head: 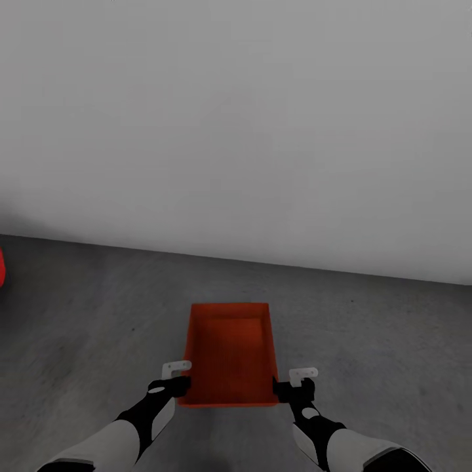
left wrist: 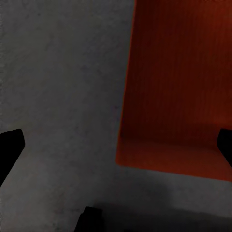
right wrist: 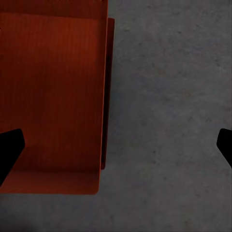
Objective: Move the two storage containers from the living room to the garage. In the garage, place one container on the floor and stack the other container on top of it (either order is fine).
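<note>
One orange-red storage container (head: 231,354) sits lengthwise in front of me over the dark grey concrete floor (head: 380,328) of the garage, its open top up and nothing inside. My left gripper (head: 177,380) is at its near left corner and my right gripper (head: 294,387) at its near right corner. In the left wrist view the left gripper (left wrist: 118,145) is open, one finger over the floor, the other over the container (left wrist: 179,87). My right gripper (right wrist: 118,145) is open too, straddling the side wall of the container (right wrist: 53,96). A thin orange-red strip (right wrist: 110,92) runs along that wall; I cannot tell what it belongs to.
A plain white-grey wall (head: 236,131) closes the view a short way beyond the container. A bit of the red car (head: 2,267) shows at the far left edge. Bare concrete lies to either side of the container.
</note>
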Robot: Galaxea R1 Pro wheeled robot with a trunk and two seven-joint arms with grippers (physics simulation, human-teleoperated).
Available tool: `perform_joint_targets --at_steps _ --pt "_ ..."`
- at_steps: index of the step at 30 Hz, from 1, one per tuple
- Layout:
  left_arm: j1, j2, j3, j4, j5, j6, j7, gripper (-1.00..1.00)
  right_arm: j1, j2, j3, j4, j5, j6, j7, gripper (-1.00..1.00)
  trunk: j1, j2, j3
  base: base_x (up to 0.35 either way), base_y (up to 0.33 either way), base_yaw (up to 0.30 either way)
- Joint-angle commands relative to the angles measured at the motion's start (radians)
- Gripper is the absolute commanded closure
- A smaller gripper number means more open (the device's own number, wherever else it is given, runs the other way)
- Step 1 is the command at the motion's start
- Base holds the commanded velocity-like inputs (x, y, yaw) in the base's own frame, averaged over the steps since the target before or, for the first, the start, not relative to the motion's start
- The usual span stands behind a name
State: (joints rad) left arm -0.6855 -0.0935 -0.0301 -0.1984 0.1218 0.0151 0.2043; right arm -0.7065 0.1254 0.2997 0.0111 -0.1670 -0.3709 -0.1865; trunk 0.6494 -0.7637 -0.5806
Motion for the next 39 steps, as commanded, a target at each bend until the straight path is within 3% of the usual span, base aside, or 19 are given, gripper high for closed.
perform_joint_targets --at_steps 1,30,39 --pt "0.000 0.000 -0.004 -0.001 0.010 0.001 0.004 -1.00 -0.001 0.000 0.009 0.001 -0.009 -0.003 -0.002 -1.00 -0.004 0.007 0.002 0.000 0.000 0.000" --pt "0.000 0.000 -0.004 -0.003 0.010 0.000 0.004 -1.00 -0.001 0.000 0.009 0.001 -0.009 -0.003 -0.002 -1.00 -0.115 0.210 0.093 0.000 0.000 0.000" --pt "0.000 0.000 -0.005 0.004 0.008 0.001 0.002 -1.00 -0.001 0.000 0.009 0.002 -0.009 -0.003 -0.003 -1.00 -0.115 0.210 0.093 0.000 0.000 0.000"
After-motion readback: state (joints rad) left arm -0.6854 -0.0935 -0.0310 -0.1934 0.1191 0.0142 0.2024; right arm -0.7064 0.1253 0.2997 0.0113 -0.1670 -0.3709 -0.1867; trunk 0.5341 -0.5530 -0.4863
